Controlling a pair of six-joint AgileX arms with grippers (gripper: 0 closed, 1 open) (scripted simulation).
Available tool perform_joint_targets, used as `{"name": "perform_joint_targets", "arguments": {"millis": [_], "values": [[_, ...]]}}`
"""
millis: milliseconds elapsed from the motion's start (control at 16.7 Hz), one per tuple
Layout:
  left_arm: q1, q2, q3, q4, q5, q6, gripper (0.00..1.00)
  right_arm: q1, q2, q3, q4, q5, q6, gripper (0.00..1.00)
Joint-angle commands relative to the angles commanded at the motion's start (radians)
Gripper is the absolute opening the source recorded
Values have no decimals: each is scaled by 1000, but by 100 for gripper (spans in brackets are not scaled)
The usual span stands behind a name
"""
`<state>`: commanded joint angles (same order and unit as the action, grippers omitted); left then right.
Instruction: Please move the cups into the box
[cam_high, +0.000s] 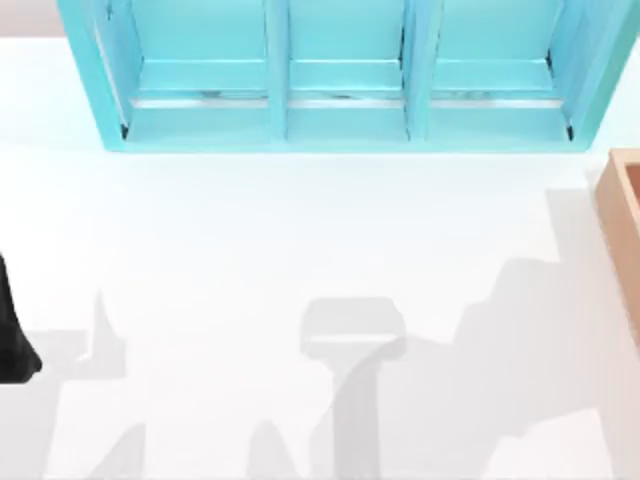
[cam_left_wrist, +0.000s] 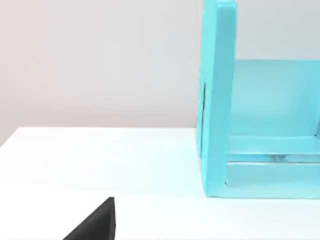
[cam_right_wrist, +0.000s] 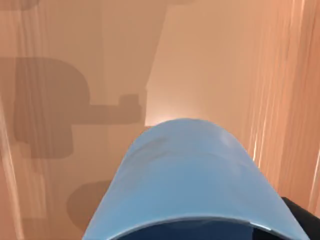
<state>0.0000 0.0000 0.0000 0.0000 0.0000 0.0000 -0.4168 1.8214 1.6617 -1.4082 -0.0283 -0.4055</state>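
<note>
A plain blue cup (cam_right_wrist: 192, 170) sits very close in the right wrist view, its rim toward the camera. It hangs above the tan wooden floor of the box (cam_right_wrist: 210, 65), where its shadow falls. My right gripper (cam_right_wrist: 200, 227) is shut on this cup, and one dark finger (cam_right_wrist: 300, 217) shows beside it. In the top view a corner of the box (cam_high: 622, 205) pokes in at the right edge of the table. My left arm (cam_high: 12, 340) rests at the table's left edge.
A big turquoise shelf unit (cam_high: 345, 75) with three bays stands along the back of the table, and one of its end walls (cam_left_wrist: 217, 100) shows in the left wrist view. Arm shadows lie across the white tabletop (cam_high: 250, 250).
</note>
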Motion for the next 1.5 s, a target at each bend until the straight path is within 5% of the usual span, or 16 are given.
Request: {"name": "perform_joint_targets", "arguments": {"millis": [780, 1500], "values": [[0, 0, 0, 0, 0, 0, 100, 26, 0, -251, 250, -2, 29, 0], [0, 0, 0, 0, 0, 0, 100, 26, 0, -251, 250, -2, 29, 90]]}}
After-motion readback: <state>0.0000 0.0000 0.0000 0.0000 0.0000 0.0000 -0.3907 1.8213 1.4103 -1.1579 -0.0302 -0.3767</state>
